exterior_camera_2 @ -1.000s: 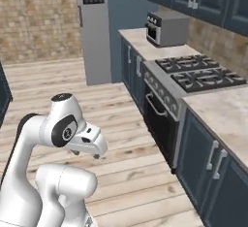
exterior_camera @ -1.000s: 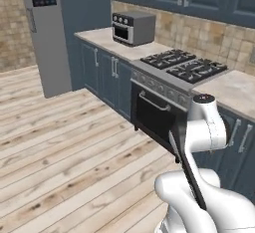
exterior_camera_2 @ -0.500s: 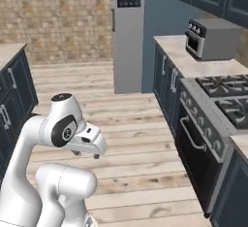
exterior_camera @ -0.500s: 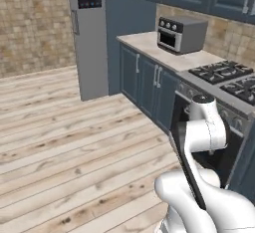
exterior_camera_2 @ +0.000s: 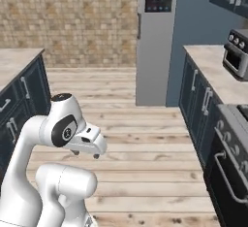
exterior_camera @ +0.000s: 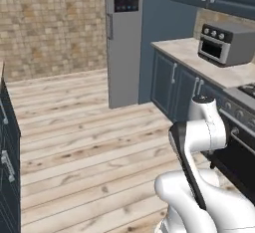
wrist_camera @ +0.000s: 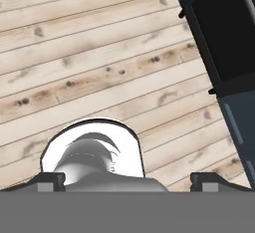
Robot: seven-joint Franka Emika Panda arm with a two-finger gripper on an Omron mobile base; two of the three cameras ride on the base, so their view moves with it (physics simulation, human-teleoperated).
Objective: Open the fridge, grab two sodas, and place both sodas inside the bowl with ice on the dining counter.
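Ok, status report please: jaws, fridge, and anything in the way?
Gripper open, jaws hold nothing. Fridge shut, across the wooden floor. Nothing blocks the way.

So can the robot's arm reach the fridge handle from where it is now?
Probably not yet. The fridge stands across a stretch of wood floor, doors shut, while the open gripper is tucked in close to the robot, pointing down at the floor.

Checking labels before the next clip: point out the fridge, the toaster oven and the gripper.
fridge (exterior_camera: 123, 53): left base view, on its closed grey door.
toaster oven (exterior_camera: 225, 43): left base view, on its front.
gripper (wrist_camera: 127, 182): hand view, midway between the open fingertips.
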